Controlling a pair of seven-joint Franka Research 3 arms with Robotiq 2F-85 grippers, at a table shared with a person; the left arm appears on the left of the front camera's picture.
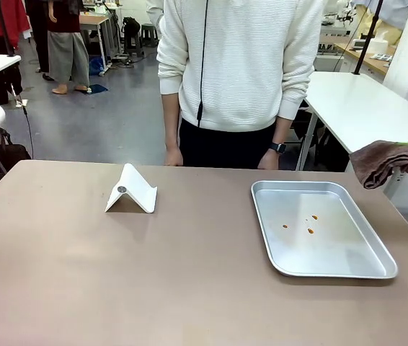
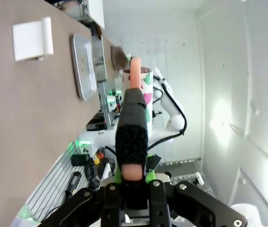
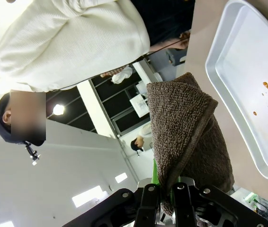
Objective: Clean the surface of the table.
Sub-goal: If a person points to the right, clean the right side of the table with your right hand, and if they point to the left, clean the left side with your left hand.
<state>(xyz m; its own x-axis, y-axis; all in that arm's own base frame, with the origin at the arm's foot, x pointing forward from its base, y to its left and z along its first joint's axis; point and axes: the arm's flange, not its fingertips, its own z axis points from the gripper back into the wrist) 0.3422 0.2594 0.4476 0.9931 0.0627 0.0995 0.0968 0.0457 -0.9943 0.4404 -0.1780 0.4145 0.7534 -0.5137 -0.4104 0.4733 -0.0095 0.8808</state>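
1. The right jaws are clenched on a brown towel (image 1: 378,163). Its looped terry pile is bunched into a thick, folded wad that juts out past the fingertips.
2. These jaws hang raised near the far right corner of the table (image 1: 117,274). The table's smooth, matte, tan-brown top spreads out below and to the left of them.
3. Closest to the right jaws, flat on the table, lies a shallow rectangular metal tray (image 1: 348,249) with rounded corners and a rolled rim. A few small orange spots (image 1: 310,231) dot its dull silver floor.
4. Farther left of the right jaws, well apart from the tray, stands a white stand (image 1: 132,191). It is a thin sheet folded into a tent shape, with a small round dark dot on its sloping face.
5. The left jaws are clamped on a slim rod (image 2: 132,142) wrapped in a black, spongy sleeve, with pinkish-orange ends showing above and below it. Just beyond its tip is a white container (image 2: 147,90) with green and pink print; I cannot tell whether the two are joined.
6. In the left wrist view the table runs along one side of the left jaws, apart from them.
7. Across the table from both jaws stands a person (image 1: 240,65) in a white ribbed sweater, with a hand (image 1: 173,155) at the far edge.
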